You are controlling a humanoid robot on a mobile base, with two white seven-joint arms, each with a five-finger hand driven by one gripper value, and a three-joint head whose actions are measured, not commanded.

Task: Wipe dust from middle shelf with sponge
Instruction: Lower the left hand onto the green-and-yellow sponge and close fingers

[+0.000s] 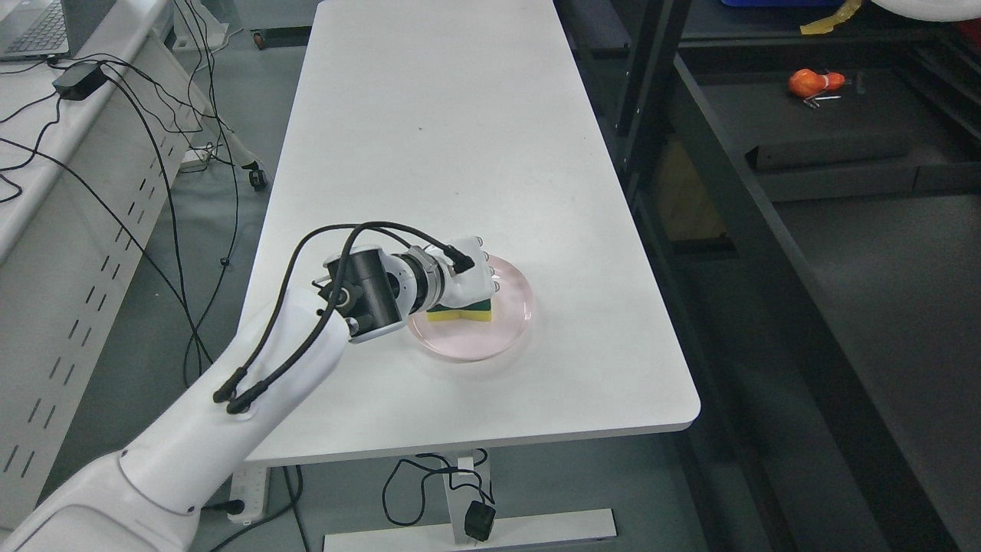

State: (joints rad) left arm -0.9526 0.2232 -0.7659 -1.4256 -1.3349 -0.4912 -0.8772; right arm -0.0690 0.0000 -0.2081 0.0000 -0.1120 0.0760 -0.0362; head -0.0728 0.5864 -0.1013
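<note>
The left hand (pixel 469 277), arm outstretched, lies palm-down with fingers closed over the sponge (pixel 460 310) on the pink plate (pixel 512 322).

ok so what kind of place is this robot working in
Probably a lab or workshop: a laptop with trailing cables on a side bench, a plain white table, and dark metal shelving to the right.

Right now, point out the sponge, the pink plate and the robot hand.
sponge (pixel 460 312), head view, on its yellow front edge.
pink plate (pixel 512 307), head view, on its bare right rim.
left robot hand (pixel 474 277), head view, on the back of the hand above the sponge.
</note>
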